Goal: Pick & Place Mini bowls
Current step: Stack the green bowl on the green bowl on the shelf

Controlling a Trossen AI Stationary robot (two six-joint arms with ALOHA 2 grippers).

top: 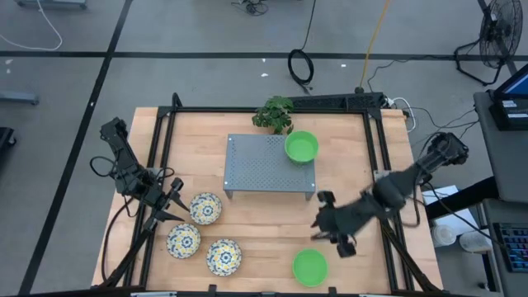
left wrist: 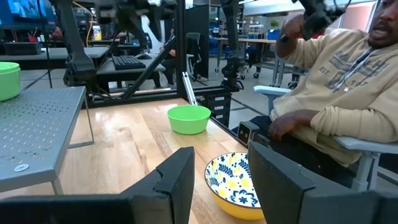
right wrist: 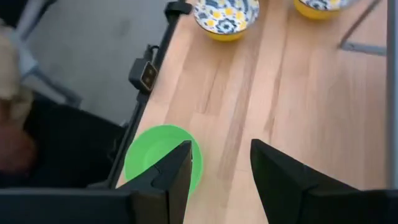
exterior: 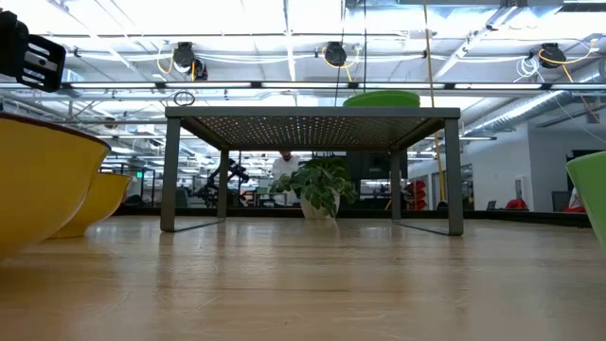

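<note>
Three white bowls with blue-and-yellow flowers sit on their bases at the table's near left: (top: 205, 208), (top: 183, 240), (top: 223, 256). One green bowl (top: 309, 266) stands near the near edge, and another (top: 301, 147) sits on the far right corner of a grey perforated stand (top: 268, 165). My left gripper (top: 172, 203) is open, just left of the farthest floral bowl (left wrist: 233, 183). My right gripper (top: 326, 223) is open and hovers above the table, just beyond the near green bowl (right wrist: 163, 158).
A small potted plant (top: 275, 114) stands behind the stand at the far edge. A black frame (top: 375, 157) runs round the table. A seated person (left wrist: 336, 106) is beside the table's near edge. Bare wood lies between the stand and the near bowls.
</note>
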